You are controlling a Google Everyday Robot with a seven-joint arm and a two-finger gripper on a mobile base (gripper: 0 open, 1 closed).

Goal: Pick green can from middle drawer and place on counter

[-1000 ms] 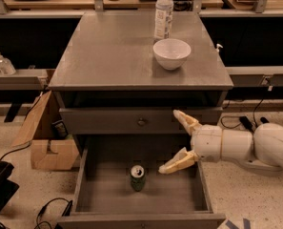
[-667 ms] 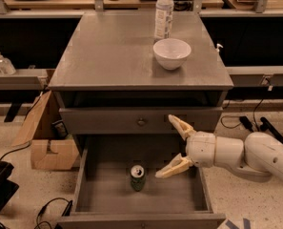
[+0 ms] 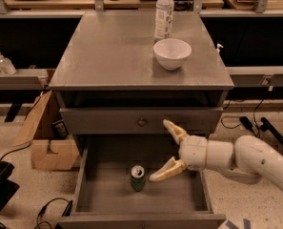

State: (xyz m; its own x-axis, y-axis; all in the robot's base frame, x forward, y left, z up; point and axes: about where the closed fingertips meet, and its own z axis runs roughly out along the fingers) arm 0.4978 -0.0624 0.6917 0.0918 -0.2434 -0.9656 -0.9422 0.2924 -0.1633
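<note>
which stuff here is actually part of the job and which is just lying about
Job: green can upright in the open middle drawer; counter; gripper, open, over the drawer just right of the can.
Lying about: clear bottle and white bowl on the counter; cardboard box at the left.

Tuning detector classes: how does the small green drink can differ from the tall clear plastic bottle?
The small green drink can is short, opaque, silver-topped; the tall clear plastic bottle is taller, transparent, white-labelled. The can stands in the open grey middle drawer; the bottle on the grey counter. Both stand upright. The open tool hovers over the drawer, beside the can.
</note>
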